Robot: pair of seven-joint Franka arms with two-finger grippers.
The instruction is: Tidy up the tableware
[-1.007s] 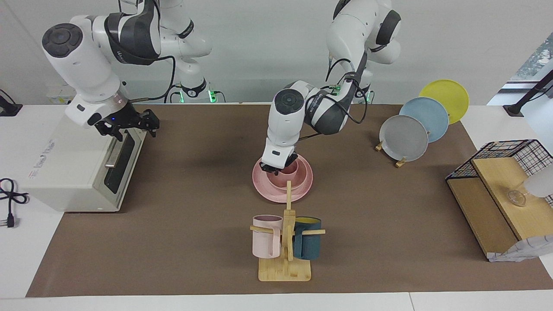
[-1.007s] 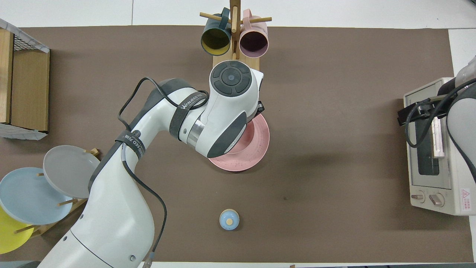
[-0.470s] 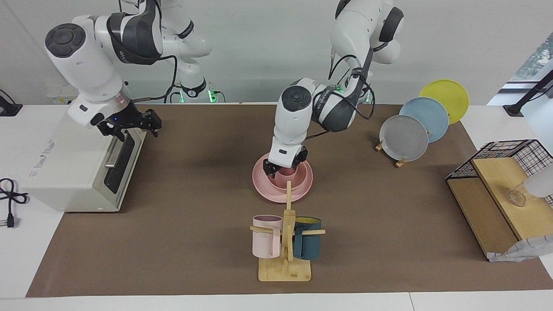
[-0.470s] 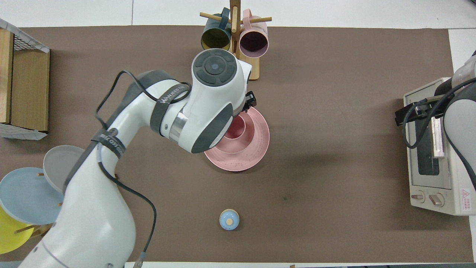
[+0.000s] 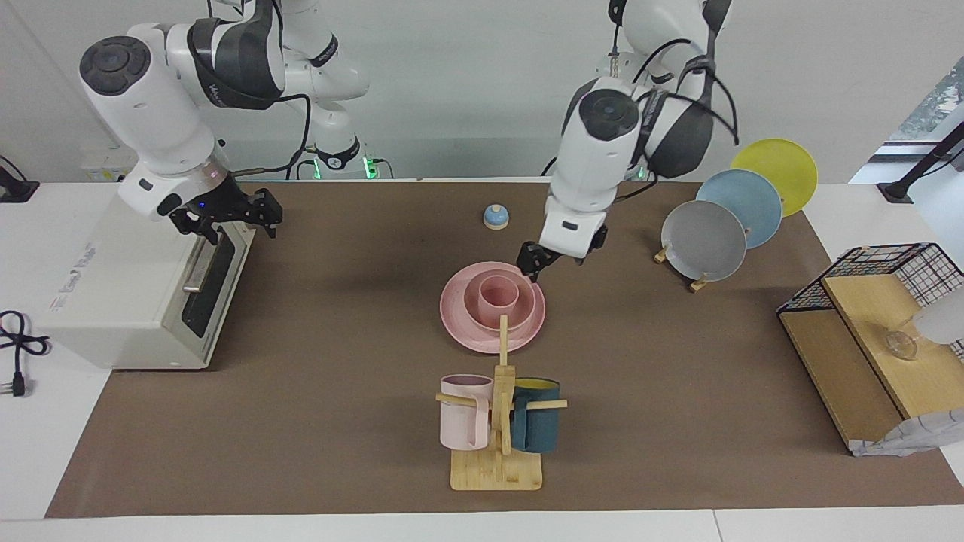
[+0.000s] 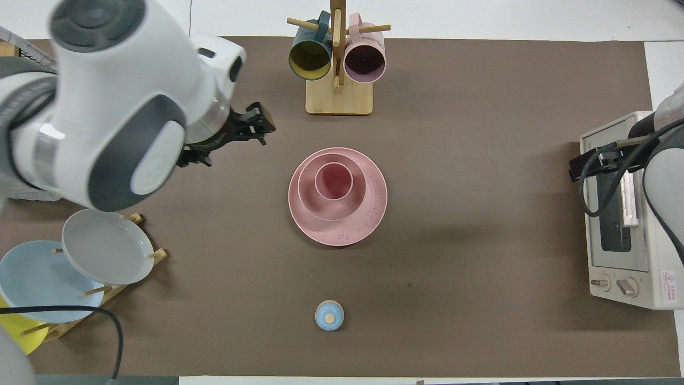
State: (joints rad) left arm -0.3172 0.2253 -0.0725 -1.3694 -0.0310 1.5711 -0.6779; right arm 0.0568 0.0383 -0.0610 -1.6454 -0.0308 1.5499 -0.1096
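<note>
Left claw: raised over the brown mat just beside the pink stack, toward the left arm's end of the counter; fingers are seen spread apart, nothing is held. In the overhead view the same claw is seen apart from the stack.

Right claw: held over the white toaster oven at the right arm's end of the counter; fingers are seen spread, nothing is gripped; the arm waits.

Pink plate: laid flat near the middle of the mat.

Pink bowl: set on the plate, upright.

Pink cup: stood inside the bowl, mouth up. The three pieces are nested, as is shown from above: plate, bowl, cup.

Mug tree: wooden, placed farther from the robots than the stack; a pale pink mug and a dark teal mug are hung on its pegs.

Small blue knob-topped lid: placed nearer to the robots than the stack.

Plate rack: grey plate, blue plate and yellow plate are stood on edge toward the left arm's end.

Wire-and-wood shelf: located at the left arm's end of the counter.
</note>
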